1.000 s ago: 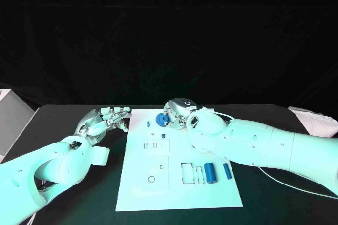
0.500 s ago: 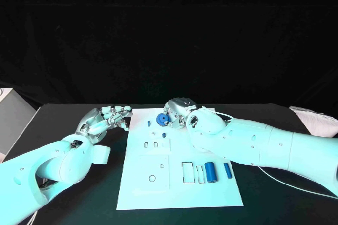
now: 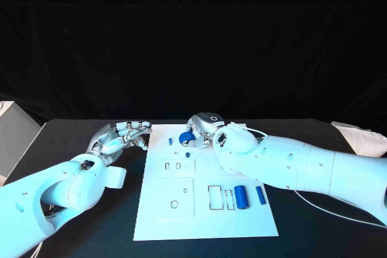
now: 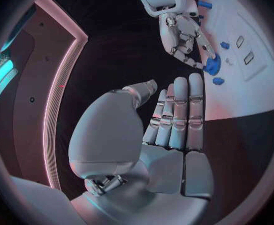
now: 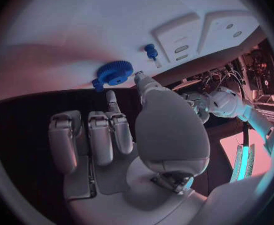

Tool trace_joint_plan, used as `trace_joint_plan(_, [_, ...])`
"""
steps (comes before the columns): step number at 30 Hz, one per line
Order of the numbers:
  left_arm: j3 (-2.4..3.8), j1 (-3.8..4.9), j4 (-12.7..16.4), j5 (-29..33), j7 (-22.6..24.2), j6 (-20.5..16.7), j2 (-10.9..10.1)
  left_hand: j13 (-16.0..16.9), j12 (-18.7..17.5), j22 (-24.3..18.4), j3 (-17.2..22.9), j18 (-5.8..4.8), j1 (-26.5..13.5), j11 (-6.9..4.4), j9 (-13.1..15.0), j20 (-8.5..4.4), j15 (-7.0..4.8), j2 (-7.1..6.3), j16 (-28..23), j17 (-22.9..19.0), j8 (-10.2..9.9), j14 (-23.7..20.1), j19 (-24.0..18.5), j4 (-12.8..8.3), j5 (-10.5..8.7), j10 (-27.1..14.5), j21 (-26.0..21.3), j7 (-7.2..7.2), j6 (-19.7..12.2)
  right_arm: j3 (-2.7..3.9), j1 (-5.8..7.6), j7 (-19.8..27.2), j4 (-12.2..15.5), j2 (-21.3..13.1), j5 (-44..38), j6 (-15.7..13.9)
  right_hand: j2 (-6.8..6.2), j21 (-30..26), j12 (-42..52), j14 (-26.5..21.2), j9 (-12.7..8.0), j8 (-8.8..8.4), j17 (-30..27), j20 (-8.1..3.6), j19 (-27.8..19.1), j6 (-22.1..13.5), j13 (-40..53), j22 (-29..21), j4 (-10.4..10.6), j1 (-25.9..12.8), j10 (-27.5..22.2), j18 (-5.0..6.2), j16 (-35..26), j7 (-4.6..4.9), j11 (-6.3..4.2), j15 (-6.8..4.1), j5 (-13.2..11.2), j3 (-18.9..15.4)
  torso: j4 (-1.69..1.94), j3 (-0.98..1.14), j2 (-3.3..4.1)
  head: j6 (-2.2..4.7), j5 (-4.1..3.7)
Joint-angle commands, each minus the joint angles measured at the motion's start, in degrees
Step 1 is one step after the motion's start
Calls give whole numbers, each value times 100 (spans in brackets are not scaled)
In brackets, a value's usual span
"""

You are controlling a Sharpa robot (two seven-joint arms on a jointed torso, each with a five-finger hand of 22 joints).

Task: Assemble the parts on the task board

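Observation:
The white task board [image 3: 206, 219] lies in the middle of the table. At its far edge my right hand [image 3: 211, 129] pinches a blue gear [image 3: 186, 137] between thumb and a fingertip; the right wrist view shows the gear [image 5: 114, 73] low over the board. A small blue peg [image 3: 170, 140] and a blue stud [image 3: 186, 155] lie close by. Two blue cylinders [image 3: 239, 196] [image 3: 259, 195] lie at the board's right. My left hand [image 3: 125, 135] hovers beside the far left corner, fingers straight, holding nothing. The left wrist view shows the gear [image 4: 212, 65] at my right hand's fingertips [image 4: 196, 55].
Raised white blocks with slots [image 3: 177, 165] and a rectangular recess [image 3: 215, 197] mark the board. A pale bundle [image 3: 359, 137] lies at the table's right edge, and a light box [image 3: 10, 132] stands off its left side.
The gear in my right hand has shifted very slightly to the right. The left hand has stayed in place.

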Motion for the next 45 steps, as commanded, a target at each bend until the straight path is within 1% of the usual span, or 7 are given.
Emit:
trace_joint_plan(1, [4, 1, 9, -15, 26, 69, 9, -5, -34, 10, 21, 75, -50, 9, 6, 5, 3, 2, 23, -7, 1, -29, -32, 19, -16, -33, 25, 5, -42, -3, -2, 225, 15, -18, 164, 206, 41, 35, 12, 587, 9, -34, 1510, 29, 600, 56, 1507, 1509, 2, -87, 604, -81, 24, -7, -14, 3, 54, -33, -6, 2, -2, -4, 8])
trace_joint_plan(11, [4, 1, 1, -14, 25, 72, 18, -5, -35, 12, 21, 75, -56, 10, 6, 6, 4, 6, 25, -8, 0, -29, -36, 23, -16, -35, 28, 7, -45, -14, -9, 279, 58, -85, 238, 263, 242, 35, 12, 587, 26, -37, 1510, 8, 600, 169, 1507, 1509, -40, 27, 604, -81, 24, -29, -35, -22, 244, 172, -4, 5, -4, 7, -3])
trace_joint_plan(21, [4, 0, -10, -14, 23, 69, 4, -5, -36, 14, 24, 75, -56, 12, 6, 8, 5, 11, 27, -9, -2, -29, -40, 24, -16, -40, 32, 9, -50, -21, -19, 273, 200, -356, 329, 235, 254, 35, 12, 587, 26, -56, 1510, -4, 600, 205, 1507, 1509, -50, 148, 604, -81, 24, -37, -43, -34, 360, 340, -25, 15, -10, 17, 6])
trace_joint_plan(30, [4, -10, -24, -14, 28, 68, -12, -6, -37, 16, 27, 76, -55, 12, 7, 9, 6, 14, 28, -10, -4, -30, -43, 23, -15, -43, 34, 10, -53, -22, 6, 767, 659, -1023, 928, -702, 180, 35, 12, 586, 11, -112, 1508, -3, 600, 174, 1507, 1509, -71, 267, 604, -81, 23, -15, -29, -29, 382, 481, -56, 29, -38, 54, 15])
trace_joint_plan(35, [4, -60, -19, -14, 30, 62, -41, -6, -37, 16, 27, 76, -55, 12, 7, 9, 6, 14, 28, -10, -4, -30, -43, 23, -15, -43, 34, 10, -53, -22, 67, 1275, 942, -1489, 1367, -946, 84, 35, 3, 585, 12, -125, 1502, 7, 600, 199, 1498, 1509, -81, 373, 594, -81, 22, -5, -19, -19, 233, 533, -105, 62, -73, 61, 30])
trace_joint_plan(41, [4, -136, -11, -15, 31, 81, -42, -6, -36, 20, 32, 77, -50, 13, 8, 11, 7, 17, 30, -12, -6, -33, -49, 18, -14, -46, 40, 12, -57, -19, 169, 1690, 1119, -1983, 1778, -749, -26, 35, 11, 587, 21, -124, 1510, -7, 600, 270, 1507, 1509, -214, 737, 604, -81, 24, -15, -28, -38, 161, 667, -148, 95, -108, 58, -41])
trace_joint_plan(45, [4, -166, -7, -15, 37, 112, -21, -6, -36, 20, 32, 77, -50, 13, 8, 11, 7, 17, 30, -12, -6, -33, -49, 18, -14, -46, 40, 12, -57, -18, 218, 2056, 1024, -2256, 2156, -285, -111, 35, 4, 587, 13, -158, 1510, -15, 600, 270, 1499, 1509, -325, 1013, 596, -81, 24, -15, -27, -46, -182, 724, -173, 104, -126, 64, -87])
